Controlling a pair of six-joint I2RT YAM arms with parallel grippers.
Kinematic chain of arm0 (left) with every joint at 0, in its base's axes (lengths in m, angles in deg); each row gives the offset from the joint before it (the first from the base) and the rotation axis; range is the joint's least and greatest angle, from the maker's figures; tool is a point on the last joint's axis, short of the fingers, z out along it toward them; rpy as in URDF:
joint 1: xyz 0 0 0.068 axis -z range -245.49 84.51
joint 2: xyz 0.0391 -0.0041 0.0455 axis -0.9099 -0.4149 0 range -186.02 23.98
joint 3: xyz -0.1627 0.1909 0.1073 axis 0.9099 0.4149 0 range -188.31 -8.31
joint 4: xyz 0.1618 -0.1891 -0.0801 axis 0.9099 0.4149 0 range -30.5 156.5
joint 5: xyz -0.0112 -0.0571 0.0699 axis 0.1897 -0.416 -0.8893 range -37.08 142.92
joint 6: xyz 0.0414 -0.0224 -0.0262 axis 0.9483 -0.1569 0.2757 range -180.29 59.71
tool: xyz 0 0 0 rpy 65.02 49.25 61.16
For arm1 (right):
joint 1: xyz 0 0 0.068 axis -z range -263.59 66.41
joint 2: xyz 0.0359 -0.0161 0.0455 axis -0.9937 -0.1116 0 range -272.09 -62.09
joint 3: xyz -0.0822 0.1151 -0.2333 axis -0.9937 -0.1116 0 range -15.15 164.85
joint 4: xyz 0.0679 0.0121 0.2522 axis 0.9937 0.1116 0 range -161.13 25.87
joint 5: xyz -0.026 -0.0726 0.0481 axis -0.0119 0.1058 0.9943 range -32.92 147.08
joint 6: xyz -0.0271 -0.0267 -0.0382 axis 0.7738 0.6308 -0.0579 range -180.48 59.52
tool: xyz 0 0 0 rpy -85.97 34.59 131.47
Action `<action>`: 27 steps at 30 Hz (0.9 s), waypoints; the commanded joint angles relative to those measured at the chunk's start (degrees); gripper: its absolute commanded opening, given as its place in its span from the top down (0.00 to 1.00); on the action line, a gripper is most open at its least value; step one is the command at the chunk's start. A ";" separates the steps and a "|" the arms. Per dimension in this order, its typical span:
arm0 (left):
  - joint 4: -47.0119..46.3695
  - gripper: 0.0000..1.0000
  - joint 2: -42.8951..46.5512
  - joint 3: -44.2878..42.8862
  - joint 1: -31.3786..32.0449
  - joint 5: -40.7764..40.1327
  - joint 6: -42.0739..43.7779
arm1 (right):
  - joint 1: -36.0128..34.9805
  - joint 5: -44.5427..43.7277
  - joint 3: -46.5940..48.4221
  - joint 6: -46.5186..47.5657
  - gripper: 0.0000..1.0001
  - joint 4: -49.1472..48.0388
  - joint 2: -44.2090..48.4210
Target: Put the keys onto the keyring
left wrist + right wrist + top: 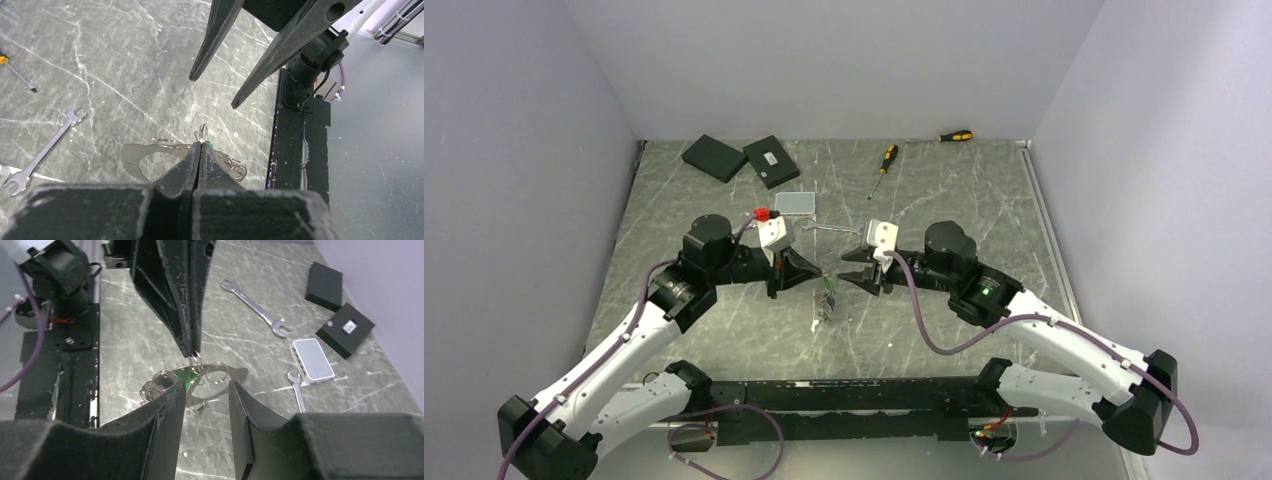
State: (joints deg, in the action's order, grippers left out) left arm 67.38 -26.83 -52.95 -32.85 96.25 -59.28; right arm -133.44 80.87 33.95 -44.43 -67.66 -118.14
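My left gripper (816, 272) is shut, pinching a thin silvery wire keyring (202, 133) that pokes out past its tips (201, 146). A bunch hangs from it above the table: keys with a green tag (189, 375), a flat metal piece (134, 161) and several thin wire loops (156, 386). In the top view the bunch (826, 303) dangles between the two grippers. My right gripper (207, 385) is open and empty, facing the left one, its jaws just short of the bunch and apart from it. It also shows in the left wrist view (213, 91).
A silver wrench (829, 230) lies just behind the grippers, with a second one (297, 390) beside a white box (312, 359). Two yellow-and-black screwdrivers (884, 158) (949, 137) and two black boxes (714, 157) (771, 160) lie at the back. The black base rail (300, 150) runs along the near edge.
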 commanded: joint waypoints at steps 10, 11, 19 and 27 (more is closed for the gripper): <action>-3.98 1.00 1.85 0.26 -0.13 7.86 3.42 | 0.14 10.11 1.77 2.67 0.58 -0.70 -2.64; -3.74 1.00 1.85 0.26 -0.12 7.87 3.53 | 0.18 10.46 2.00 2.62 0.59 -0.65 -3.02; -3.22 1.00 1.68 0.33 -0.12 8.30 3.95 | 0.19 12.30 4.45 2.01 0.66 0.32 -6.14; -2.69 1.00 1.42 0.26 -0.12 7.84 4.17 | 0.19 12.51 6.17 2.04 0.69 1.62 -6.58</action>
State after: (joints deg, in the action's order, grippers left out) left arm 66.63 -26.09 -52.56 -32.85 102.59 -56.59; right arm -133.39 91.84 36.77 -42.88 -65.81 -125.00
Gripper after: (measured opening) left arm 0.006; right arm 0.328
